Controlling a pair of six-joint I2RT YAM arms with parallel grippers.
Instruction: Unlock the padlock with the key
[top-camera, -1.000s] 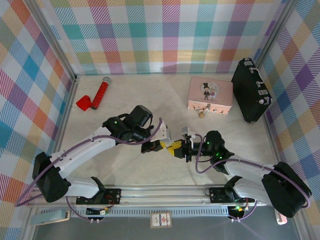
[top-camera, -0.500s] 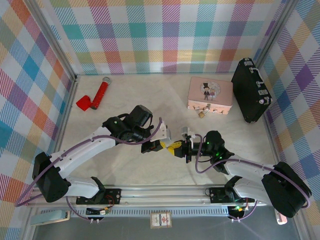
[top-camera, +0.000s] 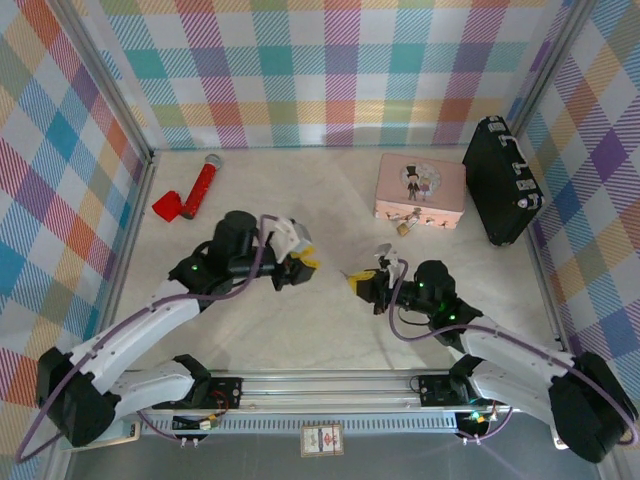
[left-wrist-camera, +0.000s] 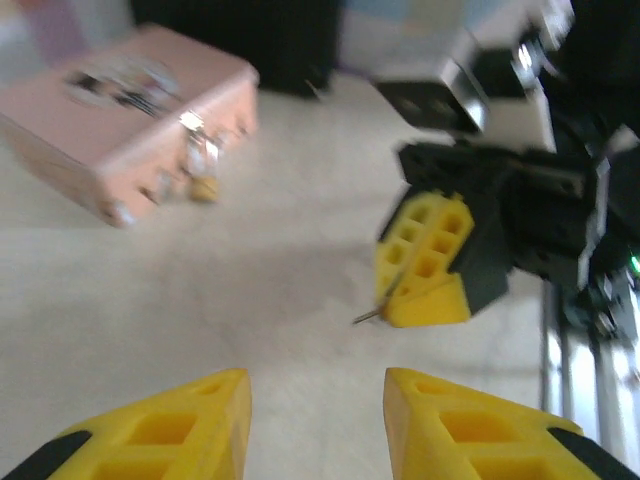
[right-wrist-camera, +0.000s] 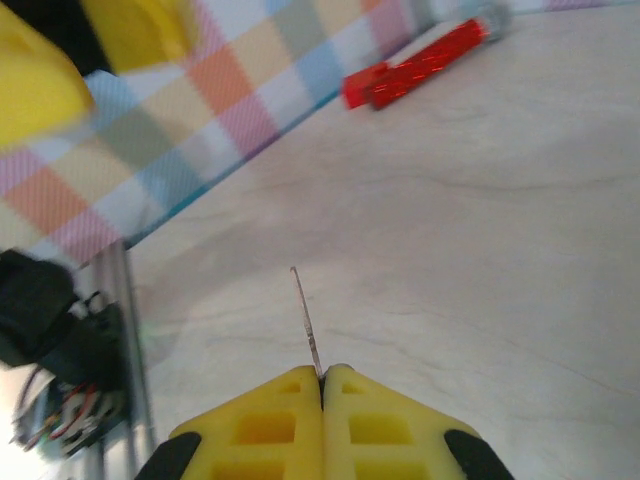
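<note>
From above, the tiny brass-gold padlock with a silver shackle (top-camera: 405, 228) hangs at the front edge of the pink picture-lidded tin (top-camera: 420, 187), far right on the pale counter (top-camera: 300, 330). The left gripper (top-camera: 307, 262) and right gripper (top-camera: 356, 281) hover near mid-counter, apart from each other and well short of the lock. A red-handled tool (top-camera: 195, 190) lies far left.

In the left wrist view, the left gripper's yellow fingers (left-wrist-camera: 190, 425) stand spread with nothing between them. Ahead, the right gripper's fingers pinch a thin dark-grey metal key (left-wrist-camera: 370, 314), and the padlock dangles at the tin's latch beyond.

In the right wrist view, the right gripper is clenched on the key, whose blade juts forward and points away from the lock.

The step in hand looks like carrying the key to the lock. Next, the right arm probably needs to swing towards the tin and line the blade up with the keyhole, while the free left gripper steadies the padlock body.
</note>
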